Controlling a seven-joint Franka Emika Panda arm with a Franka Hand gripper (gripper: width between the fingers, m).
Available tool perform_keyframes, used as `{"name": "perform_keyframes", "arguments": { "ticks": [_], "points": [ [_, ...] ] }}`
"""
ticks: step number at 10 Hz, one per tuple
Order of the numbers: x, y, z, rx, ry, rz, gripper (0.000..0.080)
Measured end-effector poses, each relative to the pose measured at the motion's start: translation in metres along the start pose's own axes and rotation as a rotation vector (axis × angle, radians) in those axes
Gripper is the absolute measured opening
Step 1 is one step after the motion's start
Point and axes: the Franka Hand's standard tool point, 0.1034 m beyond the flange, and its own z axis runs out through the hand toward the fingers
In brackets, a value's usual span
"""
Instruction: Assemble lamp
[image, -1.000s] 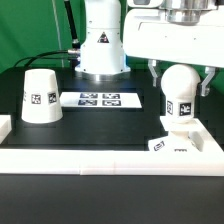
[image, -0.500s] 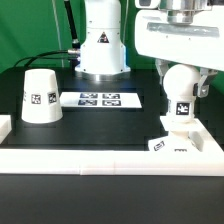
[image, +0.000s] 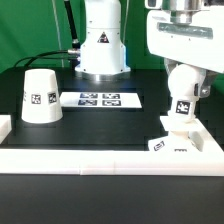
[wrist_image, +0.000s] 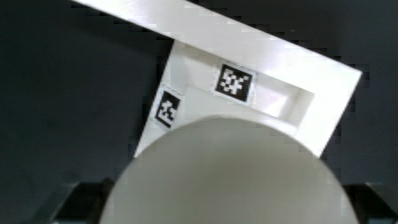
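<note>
My gripper (image: 186, 84) is shut on the round bulb (image: 184, 92) and holds it upright by its globe, stem down. The stem's tag (image: 184, 108) faces the camera. The stem's lower end sits at the top of the squat base (image: 176, 140), which rests in the front corner at the exterior view's right; I cannot tell whether they touch. In the wrist view the bulb (wrist_image: 222, 165) fills the frame between my dark fingers (wrist_image: 75, 203), with the tagged base (wrist_image: 222, 85) beneath. The tapered shade (image: 41, 95) stands alone at the exterior view's left.
The marker board (image: 102, 99) lies flat mid-table. A white raised rim (image: 100, 158) runs along the front and around the corner by the base. The robot's pedestal (image: 102, 50) stands at the back.
My gripper has turned the bulb about its upright axis, in place over the base. The shade and base have not moved.
</note>
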Motion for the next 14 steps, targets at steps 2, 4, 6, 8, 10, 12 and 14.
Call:
{"name": "perform_keyframes", "arguments": {
  "ticks": [2,4,6,8,10,12,14],
  "points": [
    [-0.0009,0.0005,0.0005,-0.003,-0.002,-0.114,0.0691],
    [-0.0008,0.0004,0.0004,-0.003,0.000,-0.341,0.0697],
    [0.0000,0.0001,0.0001,-0.002,0.000,-0.555,0.0699],
    [-0.0001,0.0002,0.0002,-0.002,0.000,-0.701,0.0699],
    [0.0002,0.0003,0.0003,-0.002,0.000,-0.857,0.0699],
    [0.0028,0.0008,0.0002,-0.003,0.001,-1.068,0.0699],
    [0.0034,0.0005,0.0000,-0.003,0.003,-1.231,0.0699]
  ]
}}
